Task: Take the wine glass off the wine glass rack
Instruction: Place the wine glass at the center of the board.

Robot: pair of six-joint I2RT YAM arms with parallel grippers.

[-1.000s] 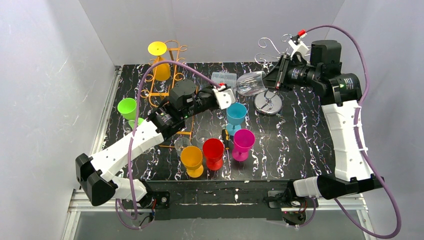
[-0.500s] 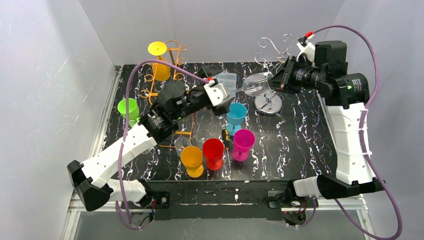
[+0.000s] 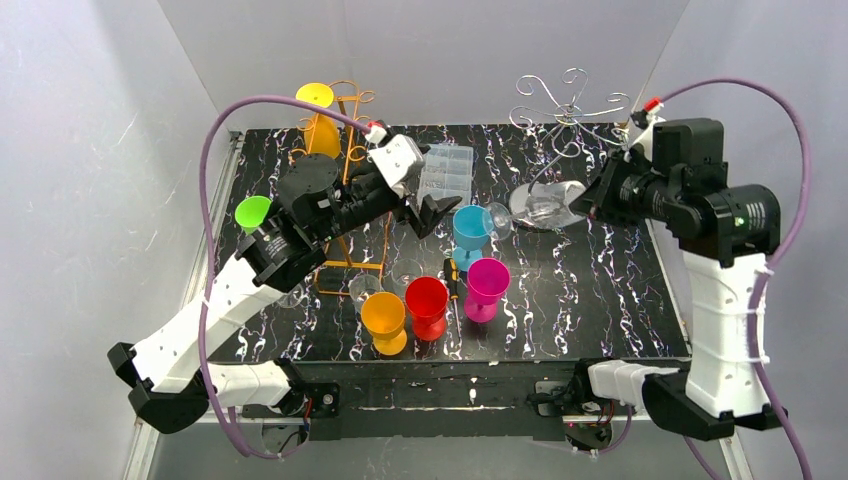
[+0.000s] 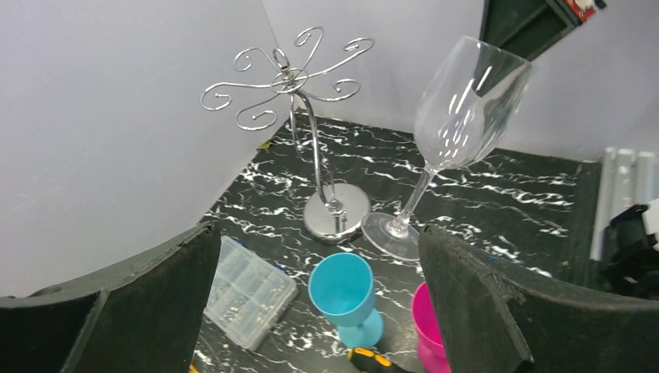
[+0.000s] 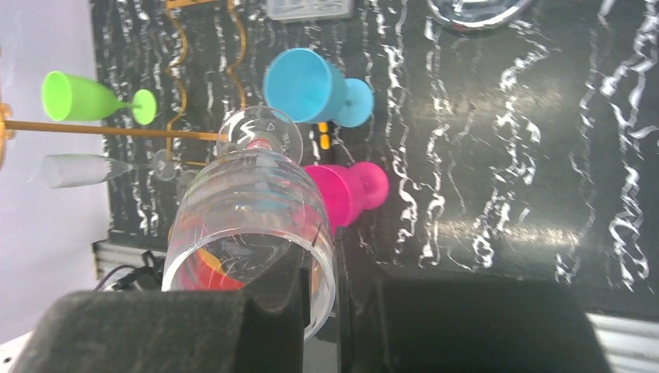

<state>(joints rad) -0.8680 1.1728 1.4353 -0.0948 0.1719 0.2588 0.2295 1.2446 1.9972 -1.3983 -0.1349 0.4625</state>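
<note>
- Toward the far right corner of the black marbled table, we see the wine glass off the chrome wine glass rack, none of whose scrolled hooks carries anything.
- We find the glass tilted, its bowl up toward the right edge and its foot lower, in the air well above the table.
- Our right gripper clamps the wall of the bowl at the rim, one finger inside the glass and one outside.
- Our left gripper hangs over the middle of the table with its fingers spread wide and nothing between them.
- Just beside the glass's foot, toward the middle, stands a blue cup.
- Nearer the front edge we count a magenta cup, a red cup and an orange cup in a loose row.
- Close to the far edge lies a clear plastic box.
- At the far left corner stands an orange wire rack; a yellow cup hangs on it and a green cup stands beside it.
</note>
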